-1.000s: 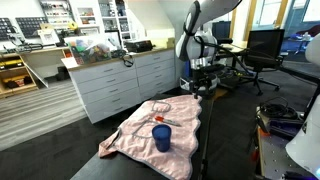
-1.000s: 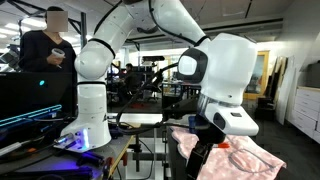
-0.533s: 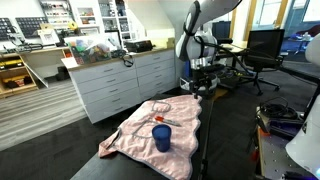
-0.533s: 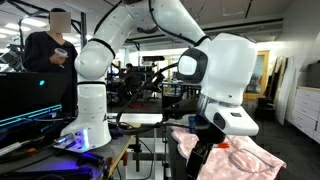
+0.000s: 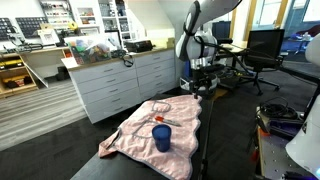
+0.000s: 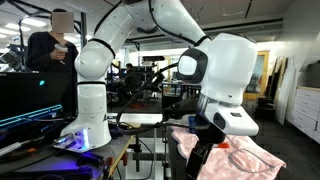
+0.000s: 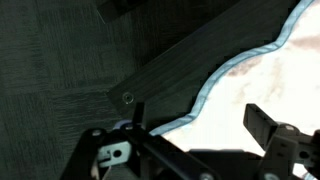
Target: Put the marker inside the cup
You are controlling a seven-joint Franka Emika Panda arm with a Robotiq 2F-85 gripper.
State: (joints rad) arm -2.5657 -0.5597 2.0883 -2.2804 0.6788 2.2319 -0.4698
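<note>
Now we see a dark desk [image 7: 175,75] carrying a rumpled pink cloth [image 5: 140,135], with the white Panda arm [image 5: 190,30] hanging over the cloth's far edge. In the wrist view its jaws stand apart, gripping nothing, above the cloth's pale blue hem [image 7: 215,85]. We find the blue cup [image 5: 161,138] upright on the cloth. The red marker [image 5: 162,121] lies just beyond it, well apart from the jaws.

Robotics lab in an open-plan office. White drawer cabinets [image 5: 125,85] with clutter on top, stocked storage shelves [image 5: 60,15] behind, office chair [image 5: 262,50] at the desks. In an exterior view, a person [image 6: 45,45] works behind a dark screen [image 6: 35,105].
</note>
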